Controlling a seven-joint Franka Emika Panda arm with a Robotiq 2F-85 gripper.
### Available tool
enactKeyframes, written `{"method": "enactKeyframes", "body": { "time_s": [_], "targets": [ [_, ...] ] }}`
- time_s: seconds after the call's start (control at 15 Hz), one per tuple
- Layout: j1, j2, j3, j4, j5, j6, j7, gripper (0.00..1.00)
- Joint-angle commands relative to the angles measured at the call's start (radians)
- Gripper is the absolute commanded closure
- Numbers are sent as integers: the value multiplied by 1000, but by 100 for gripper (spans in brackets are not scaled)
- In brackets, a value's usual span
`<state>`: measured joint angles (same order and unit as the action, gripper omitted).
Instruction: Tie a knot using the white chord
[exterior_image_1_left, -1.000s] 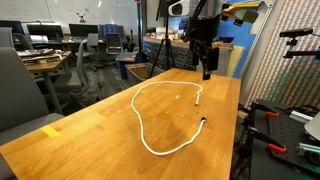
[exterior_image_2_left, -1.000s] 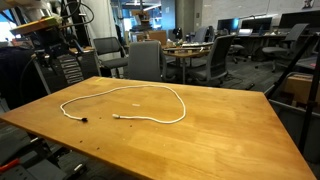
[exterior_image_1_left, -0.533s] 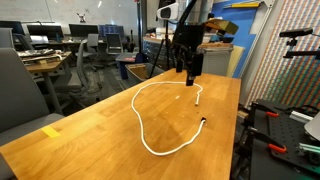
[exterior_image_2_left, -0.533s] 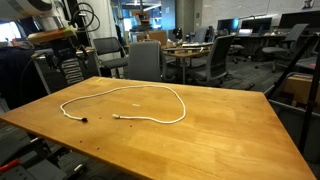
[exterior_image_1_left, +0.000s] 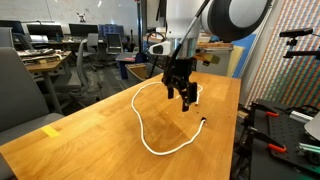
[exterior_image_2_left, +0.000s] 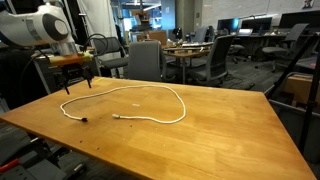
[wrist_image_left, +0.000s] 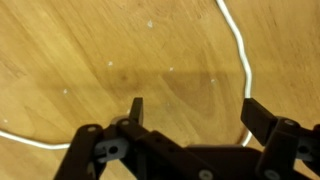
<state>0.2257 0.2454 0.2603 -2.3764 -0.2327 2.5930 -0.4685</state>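
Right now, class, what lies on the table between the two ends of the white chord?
Nothing: only bare wooden table separates the white chord ends, seen in an exterior view.

The white chord (exterior_image_2_left: 184, 105) lies looped on the table (exterior_image_2_left: 225, 140), hand (exterior_image_1_left: 179, 98) above.

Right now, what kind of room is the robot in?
Probably an office or a lab workspace. There are swivel office chairs around tables, desks with computer monitors further back, and a big wooden table where the robot arm works.
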Motion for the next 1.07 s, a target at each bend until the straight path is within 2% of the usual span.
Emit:
{"method": "enactKeyframes", "body": {
  "time_s": [0.0, 0.07, 0.13, 0.4, 0.67, 0.8, 0.87, 0.93, 1.0],
  "targets": [
    [-22, 12, 59, -10, 22, -1, -139, 0],
    [-18, -11, 64, -16, 12, -27, -139, 0],
    [-9, 32, 42, -3, -4, -3, -83, 0],
    [-24, 9, 65, -56, 18, 2, -147, 0],
    [-10, 40, 26, -166, -49, 129, -84, 0],
    [8, 42, -18, -221, -122, 252, -15, 0],
    [31, 46, -60, -237, -186, 308, 45, 25],
    [75, 53, -123, -244, -256, 347, 101, 26],
    [95, 66, -164, -245, -308, 372, 141, 34]
  ]
}}
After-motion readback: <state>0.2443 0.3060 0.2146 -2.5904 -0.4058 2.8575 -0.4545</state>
